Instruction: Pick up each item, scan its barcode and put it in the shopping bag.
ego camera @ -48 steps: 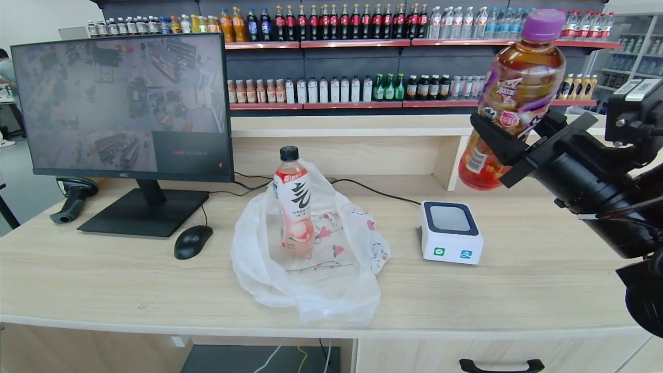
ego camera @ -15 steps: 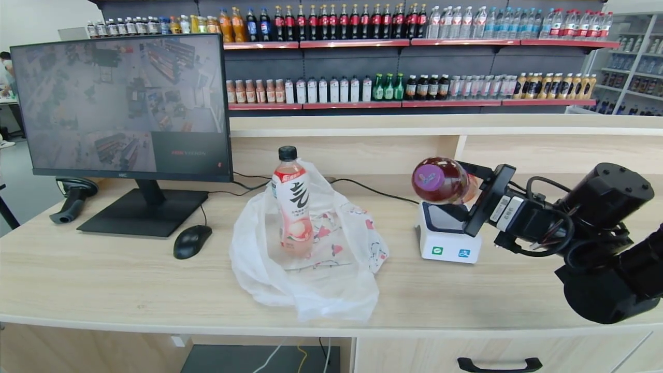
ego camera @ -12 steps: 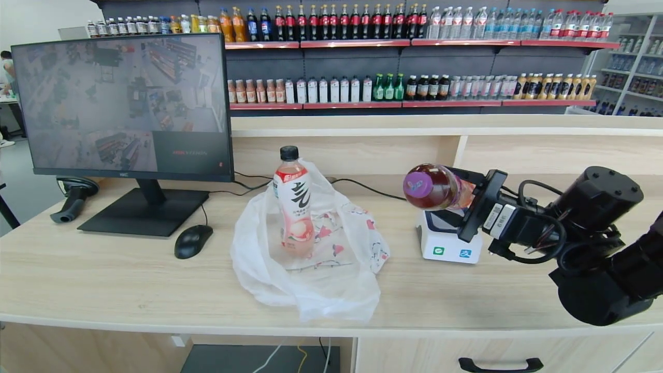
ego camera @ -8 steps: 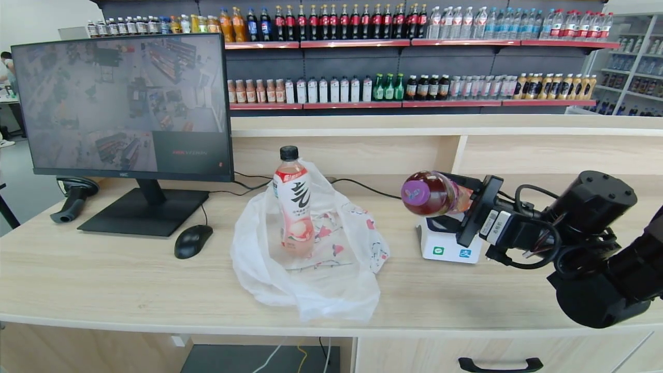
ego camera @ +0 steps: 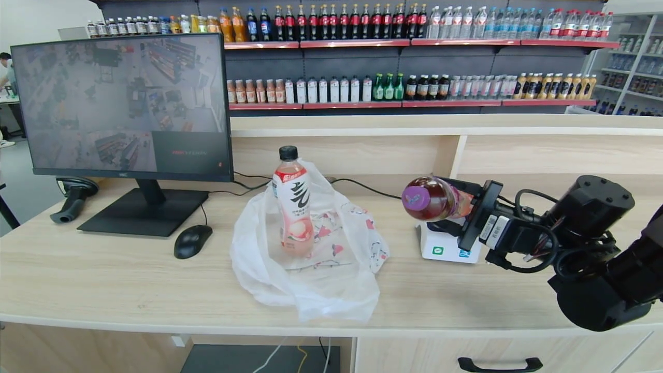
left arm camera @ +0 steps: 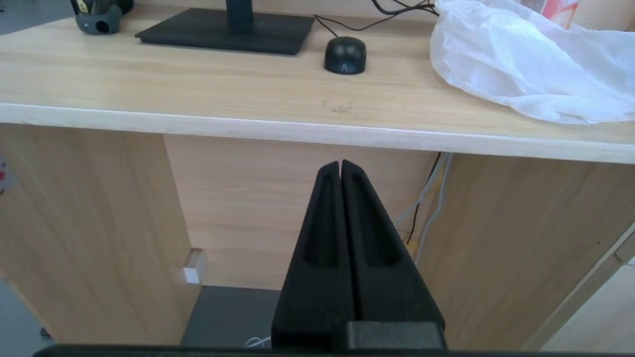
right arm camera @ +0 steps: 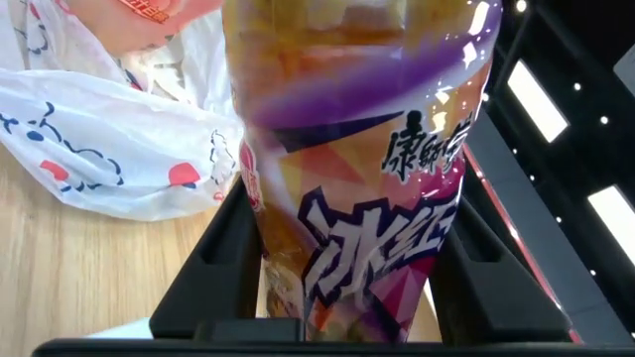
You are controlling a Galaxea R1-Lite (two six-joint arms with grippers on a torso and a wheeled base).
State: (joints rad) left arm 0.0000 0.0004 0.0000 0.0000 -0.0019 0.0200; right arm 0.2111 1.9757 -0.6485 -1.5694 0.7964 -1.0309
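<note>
Wooden counter (ego camera: pixel 129 290) fills the near ground, and below its front edge our left gripper (left arm camera: pixel 342 171) hangs with fingers pressed together on nothing. Beyond the shopping bag (ego camera: pixel 321 295) (a pink bottle (ego camera: pixel 292 207) stands in it) our right gripper (ego camera: pixel 460 203) clamps the tea bottle (ego camera: pixel 430 198) on its side just above the scanner (ego camera: pixel 440 248); we judge it best to roll the barcode down toward its top face and hold level, grip firm.

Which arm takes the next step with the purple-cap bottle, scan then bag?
Right. The right claw is shut on the purple-cap bottle, held sideways over the scanner, beside the shopping bag. The left claw hangs shut below the counter top.
</note>
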